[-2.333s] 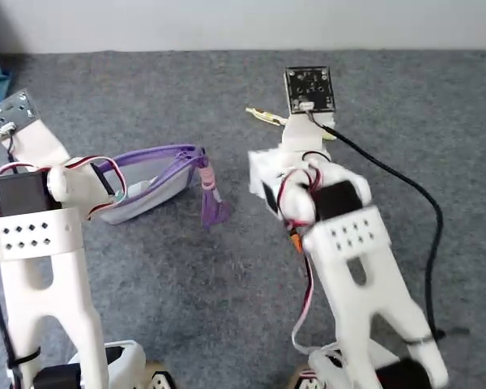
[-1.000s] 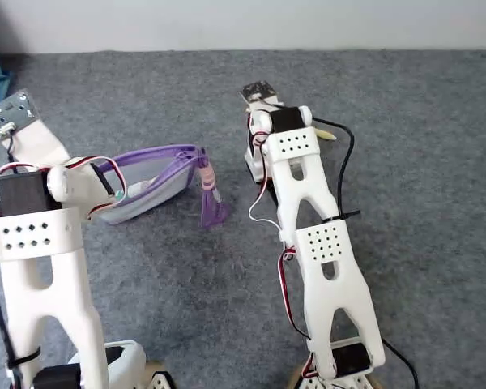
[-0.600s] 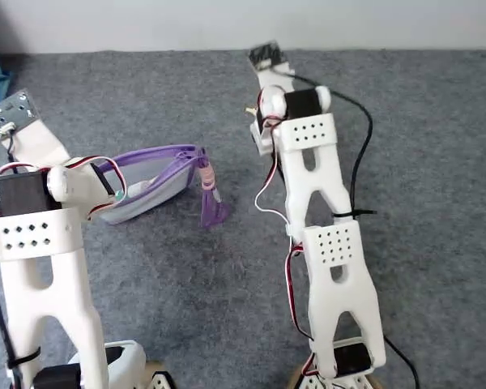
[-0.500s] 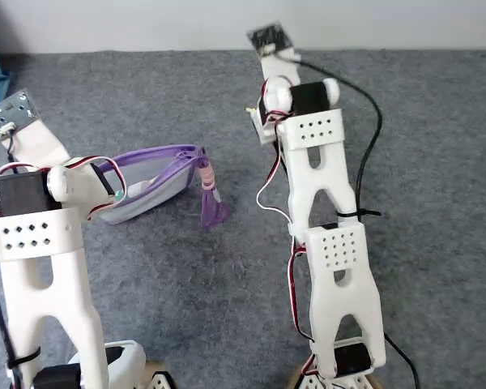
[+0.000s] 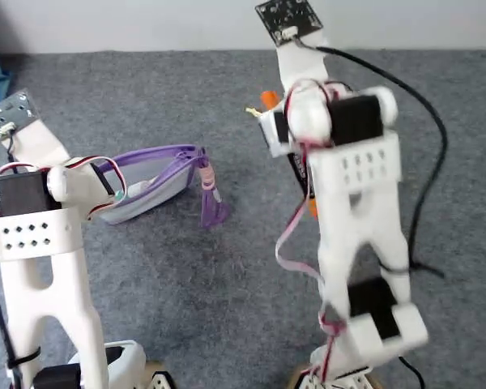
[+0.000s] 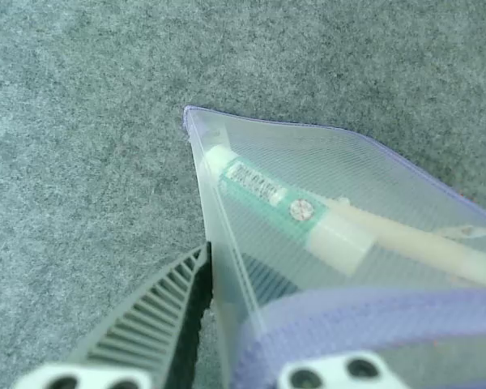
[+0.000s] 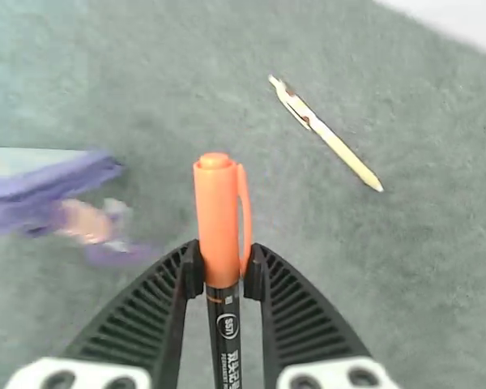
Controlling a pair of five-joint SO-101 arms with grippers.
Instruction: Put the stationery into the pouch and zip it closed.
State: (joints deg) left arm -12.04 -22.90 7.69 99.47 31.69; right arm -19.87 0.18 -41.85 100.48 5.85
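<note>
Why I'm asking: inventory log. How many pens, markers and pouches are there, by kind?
Markers: 1, the orange-capped marker in the right gripper.
Pens: 2, a cream pen on the carpet and a green-labelled pen inside the pouch.
Pouches: 1.
Total: 4.

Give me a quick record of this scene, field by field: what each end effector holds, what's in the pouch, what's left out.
Left end effector: shut on the edge of the pouch
Right end effector: shut on orange-capped marker, held above the carpet
Pouch state: open, green-labelled pen inside
Left out: cream pen on the carpet
</note>
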